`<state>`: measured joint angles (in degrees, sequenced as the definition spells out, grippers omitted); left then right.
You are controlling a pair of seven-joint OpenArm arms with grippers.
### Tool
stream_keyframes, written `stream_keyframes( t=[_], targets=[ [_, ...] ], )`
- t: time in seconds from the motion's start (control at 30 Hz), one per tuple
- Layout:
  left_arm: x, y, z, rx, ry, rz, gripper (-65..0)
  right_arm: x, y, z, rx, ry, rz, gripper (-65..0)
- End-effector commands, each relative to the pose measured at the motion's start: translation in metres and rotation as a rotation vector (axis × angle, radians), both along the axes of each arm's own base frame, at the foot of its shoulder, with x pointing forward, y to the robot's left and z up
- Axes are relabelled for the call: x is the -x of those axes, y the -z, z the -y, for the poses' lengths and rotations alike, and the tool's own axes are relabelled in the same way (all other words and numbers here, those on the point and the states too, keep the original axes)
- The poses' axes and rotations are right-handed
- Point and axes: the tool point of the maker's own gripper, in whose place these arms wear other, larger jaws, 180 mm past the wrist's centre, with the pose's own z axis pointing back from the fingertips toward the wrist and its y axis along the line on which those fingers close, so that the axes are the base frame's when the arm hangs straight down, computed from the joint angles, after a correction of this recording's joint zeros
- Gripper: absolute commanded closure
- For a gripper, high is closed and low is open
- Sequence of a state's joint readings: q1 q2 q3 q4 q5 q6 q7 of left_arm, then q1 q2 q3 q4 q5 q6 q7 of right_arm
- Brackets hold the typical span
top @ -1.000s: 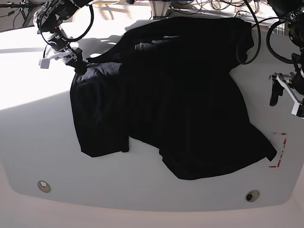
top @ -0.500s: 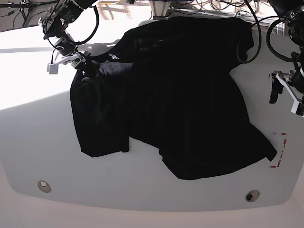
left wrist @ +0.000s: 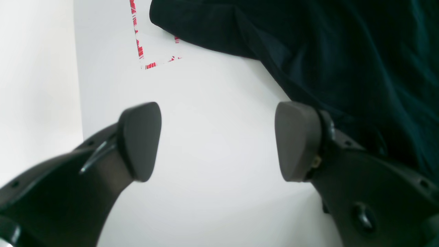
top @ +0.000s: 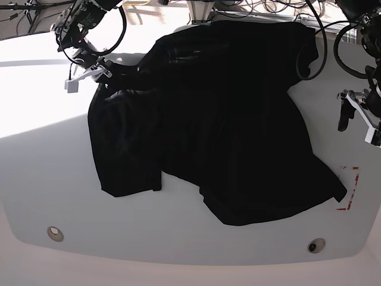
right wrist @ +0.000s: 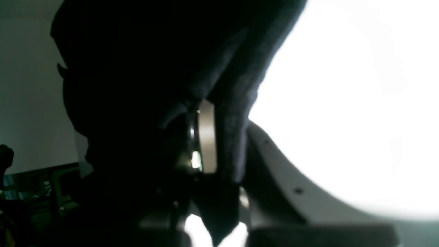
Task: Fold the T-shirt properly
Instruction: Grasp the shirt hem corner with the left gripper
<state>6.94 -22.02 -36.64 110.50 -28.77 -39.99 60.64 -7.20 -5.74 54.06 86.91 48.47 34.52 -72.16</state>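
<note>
Right gripper (top: 106, 76) is up at the far corner of the bench (top: 47, 167), pinched tight on a fold of the black T-shirt (top: 220, 119). In its wrist view the dark cloth is bunched between the jaws and hangs down past them. Over on the other side, the left gripper (left wrist: 217, 140) hovers with its jaws spread wide and nothing between them, only bare bench under the pads (left wrist: 139, 140). It sits just beside the shirt's edge, with one finger against the dark cloth in that wrist view. The T-shirt itself lies rumpled across the middle of the bench, one corner reaching the red dashed marking (top: 351, 190) near the bench's edge. Cables (top: 315, 42) loop across the shirt's far side.
</note>
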Motion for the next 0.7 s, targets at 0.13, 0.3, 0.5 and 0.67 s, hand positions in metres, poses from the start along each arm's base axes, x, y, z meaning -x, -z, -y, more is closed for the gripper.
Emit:
stream_keyframes(
  t=[0.13,0.3,0.5,0.67],
  targets=[
    [-0.032,-0.001,-0.012,0.038,-0.026,0.021,-49.0,-0.011,-0.01,0.005,0.031,-0.036,0.031,-0.8],
    [-0.054,0.01,-0.031,0.12,-0.09,0.001,-49.0,-0.011,-0.011,0.009,0.045,-0.043,0.032,0.0],
    [-0.087,0.029,-0.054,0.226,-0.181,-0.049,-49.2,-0.016,-0.015,0.009,0.066,-0.07,0.045,0.0],
    [-0.116,0.04,-0.058,0.34,-0.212,-0.03,-49.2,-0.026,-0.027,0.01,0.116,-0.101,0.088,0.0]
  ],
)
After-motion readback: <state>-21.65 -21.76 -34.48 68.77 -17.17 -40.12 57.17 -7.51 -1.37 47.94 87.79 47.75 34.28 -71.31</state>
